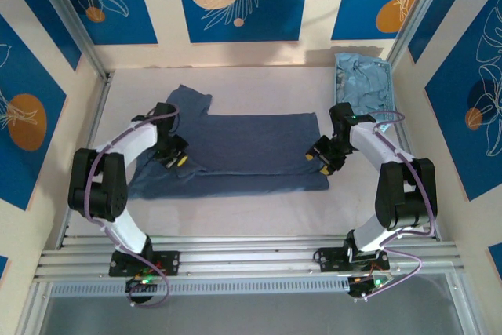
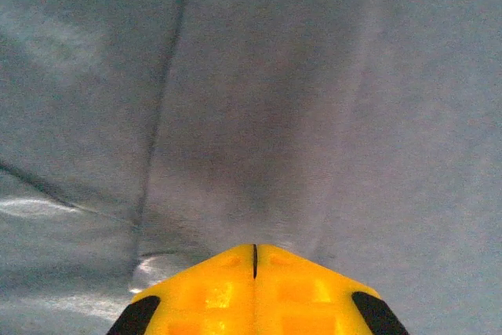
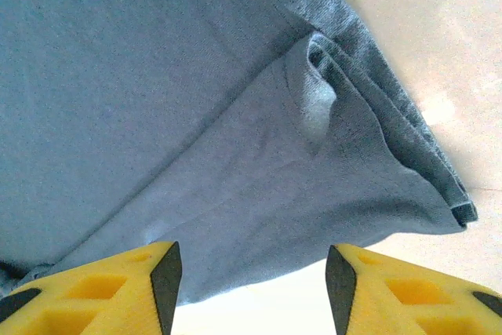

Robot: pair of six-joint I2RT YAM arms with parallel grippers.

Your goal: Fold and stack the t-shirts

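Dark shirt: the dark slate-blue shirt (image 1: 243,151) lies spread flat across the middle of the tabletop (image 1: 259,213), with one sleeve pointing to the far left and a doubled layer along its near edge.
Left gripper: the left gripper (image 2: 253,260) is pressed closed, its yellow tips meeting. It sits down on the left part of the dark shirt. I cannot tell whether any cloth is caught between the tips.
Right gripper: the right gripper (image 3: 249,280) is about half open and holds nothing. It hangs just above the shirt's right edge, close to the layered near-right corner.
Pale shirts: crumpled pale blue shirts (image 1: 362,88) lie in a basket (image 1: 389,76) at the far right corner, well apart from both grippers.
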